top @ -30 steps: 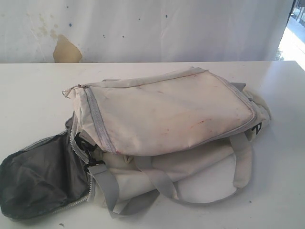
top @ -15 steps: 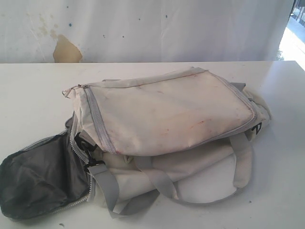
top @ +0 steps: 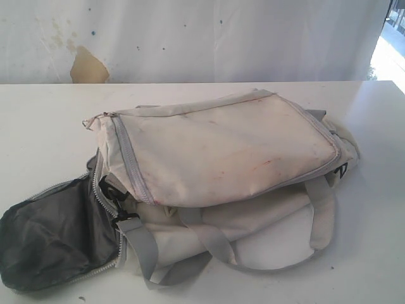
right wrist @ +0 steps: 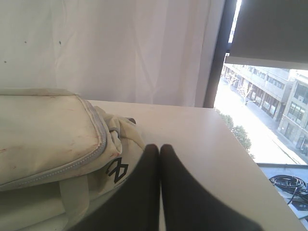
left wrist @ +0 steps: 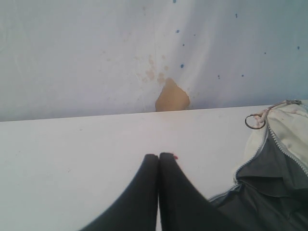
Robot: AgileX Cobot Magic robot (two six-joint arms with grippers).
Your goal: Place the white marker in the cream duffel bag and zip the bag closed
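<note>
Nearest me, my left gripper [left wrist: 159, 155] and right gripper [right wrist: 159, 146] are each pressed together, pinching nothing. Beyond them the bag [top: 228, 152] lies slumped on the table [top: 44, 120], its unzipped end spilling grey lining [top: 50, 234] by my left, logo [right wrist: 117, 171] by my right. Farthest, a stained wall [top: 190, 38].

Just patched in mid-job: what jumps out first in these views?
The cream duffel bag sprawls across the middle of the white table, its end at the exterior view's lower left unzipped, dark grey lining showing. A tan patch breaks the white backdrop behind. The left gripper and right gripper are shut and empty; no white marker shows.
</note>
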